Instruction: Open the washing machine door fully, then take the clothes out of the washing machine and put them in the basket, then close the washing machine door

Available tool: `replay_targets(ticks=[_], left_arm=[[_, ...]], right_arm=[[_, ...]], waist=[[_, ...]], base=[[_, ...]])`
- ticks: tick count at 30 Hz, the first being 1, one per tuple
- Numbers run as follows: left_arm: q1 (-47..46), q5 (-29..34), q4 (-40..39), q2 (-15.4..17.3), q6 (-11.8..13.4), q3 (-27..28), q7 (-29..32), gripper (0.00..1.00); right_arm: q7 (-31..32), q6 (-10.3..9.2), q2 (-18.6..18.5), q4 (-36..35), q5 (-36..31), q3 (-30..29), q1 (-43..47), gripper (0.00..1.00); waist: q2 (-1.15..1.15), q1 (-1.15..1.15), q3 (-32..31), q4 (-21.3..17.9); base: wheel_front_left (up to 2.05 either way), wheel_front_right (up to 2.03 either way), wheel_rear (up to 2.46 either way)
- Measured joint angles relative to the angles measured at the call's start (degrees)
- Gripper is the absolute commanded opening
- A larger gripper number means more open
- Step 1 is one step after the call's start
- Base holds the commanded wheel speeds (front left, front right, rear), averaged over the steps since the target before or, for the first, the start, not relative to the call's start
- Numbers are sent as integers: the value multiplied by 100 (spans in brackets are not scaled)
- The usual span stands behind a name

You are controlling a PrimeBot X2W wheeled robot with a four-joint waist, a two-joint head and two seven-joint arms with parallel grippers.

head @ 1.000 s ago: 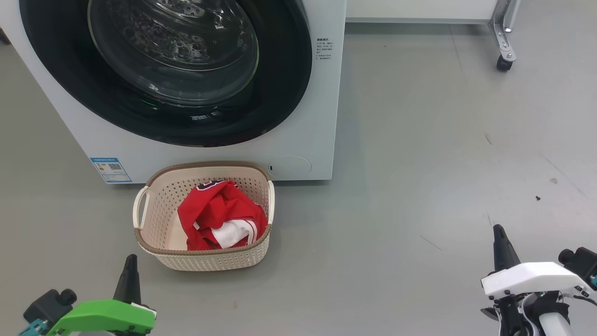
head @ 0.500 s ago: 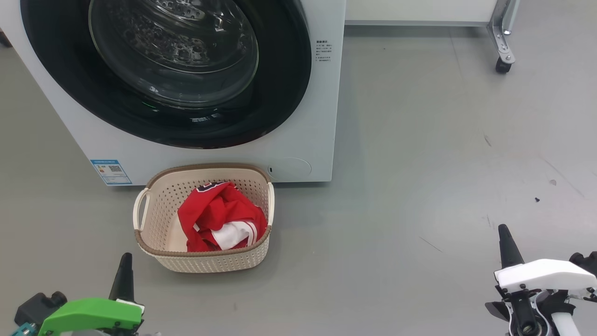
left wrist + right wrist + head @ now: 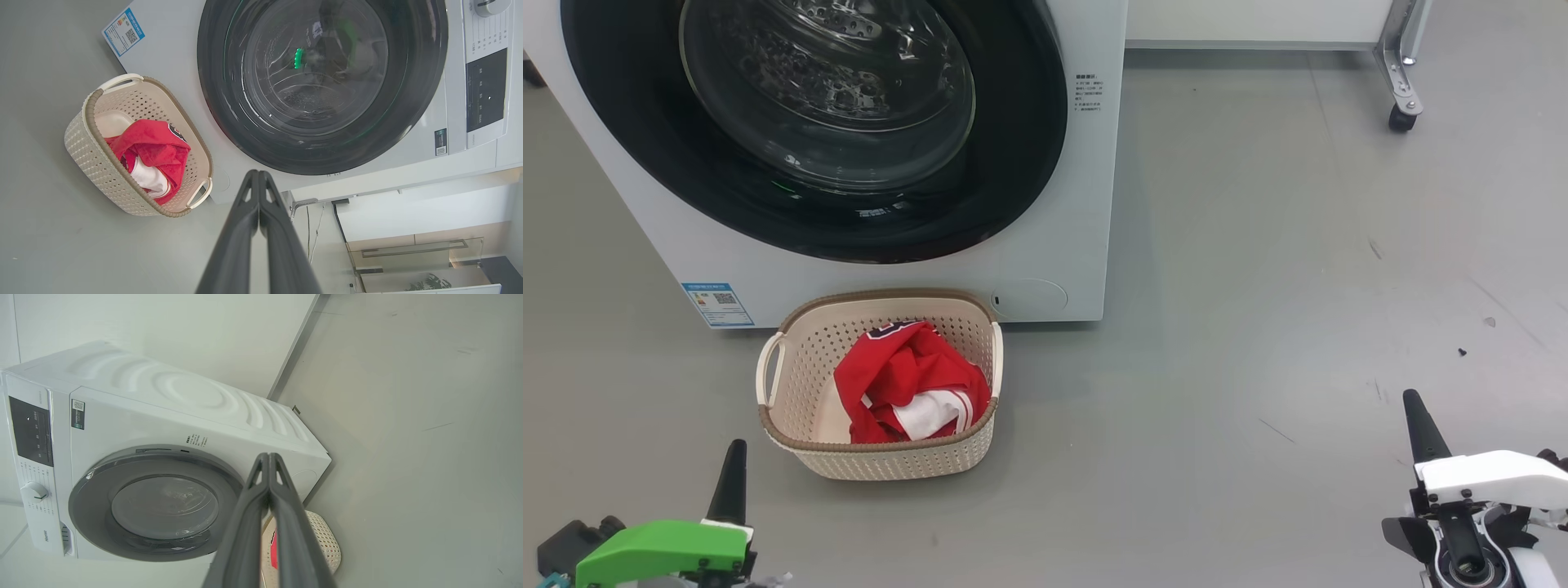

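The grey floor [image 3: 1258, 286] spreads wide, and on it stands the white front-loading washing machine [image 3: 1054, 245]. The washing machine door [image 3: 1029, 163] lies shut and flush against the machine's front, its glossy black rim ringing the clear glass bowl, through which the dimpled steel drum shows. Just in front of the machine's lower edge, below the door, sits the cream perforated basket [image 3: 882, 461] with its brown woven-look rim. The red and white clothes [image 3: 898, 384] lie crumpled inside it, heaped toward its right half. The left gripper [image 3: 735, 461], on its green mount, hangs low near the basket's front left corner, apart from it, fingers pressed together on nothing. The right gripper [image 3: 1418, 412], on its white mount, is well off to the right over bare floor, likewise closed and empty. A small blue label [image 3: 717, 304] marks the machine's lower left corner.
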Motion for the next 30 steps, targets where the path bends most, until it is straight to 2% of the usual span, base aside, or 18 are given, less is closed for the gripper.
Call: replay_targets(ticks=[24,30], left_arm=[[-83,-1435,-167,2,-1,274,474,0],[-85,-1460,-178,2,-1,285,477,0]], right_arm=[[464,96,101,0,1653,-447,-68,0],[464,125,110,0,1693,-461,-89,0]], waist=[[0,0,-59,-10],[0,0,-59,-10]], base=[[0,0,0],[0,0,0]])
